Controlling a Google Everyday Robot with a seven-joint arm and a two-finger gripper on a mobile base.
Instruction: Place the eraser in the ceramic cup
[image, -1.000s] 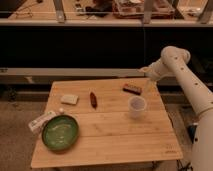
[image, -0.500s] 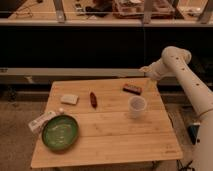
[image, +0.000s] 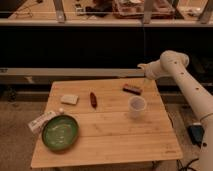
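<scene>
Eraser (image: 132, 89) lies at the table's (image: 115, 131) upper right, long axis roughly left-right, just lower-left of the claw (image: 146, 79), which hangs wide open and empty; ceramic cup (image: 137, 106) just below the eraser.

A light wooden plank table (image: 110, 137) stands on a dull brownish floor (image: 17, 127). Behind it, a dark panel carries a pale horizontal rail (image: 75, 71). Above that, a cluttered ledge (image: 100, 22) has grey uprights (image: 60, 10). The light is dim and warm.
</scene>
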